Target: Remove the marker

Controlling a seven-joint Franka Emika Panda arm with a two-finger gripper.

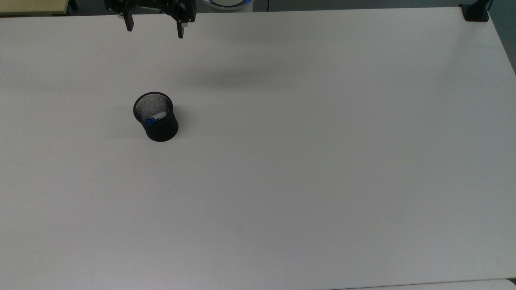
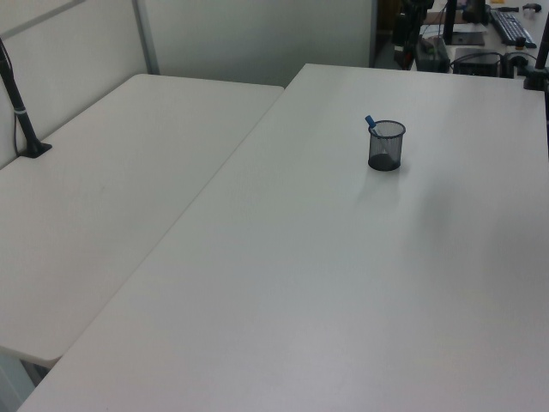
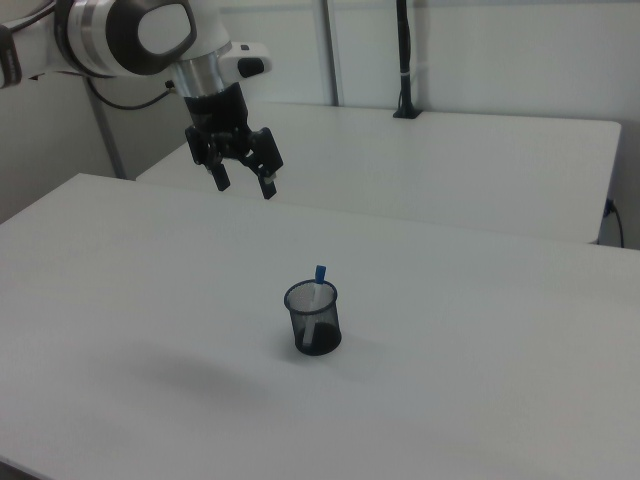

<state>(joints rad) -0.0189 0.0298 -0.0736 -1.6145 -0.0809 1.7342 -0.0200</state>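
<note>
We note the marker [image 3: 319,290] standing tilted in the black mesh cup [image 3: 314,320] on the white table [image 3: 480,340], its blue cap above the rim. Farther back, high above the table, the gripper [image 3: 243,182] hangs released, fingers spread, holding nothing.

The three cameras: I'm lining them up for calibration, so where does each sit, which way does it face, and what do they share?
Top view: high above, looking down at the white table; the open gripper shows at the top edge.
Left view: raised, beyond one table end, looking along it; the gripper shows at the far top edge.
Right view: raised, facing the arm across the table; gripper hangs above it.
Shared: all show the black mesh cup holding the marker.
</note>
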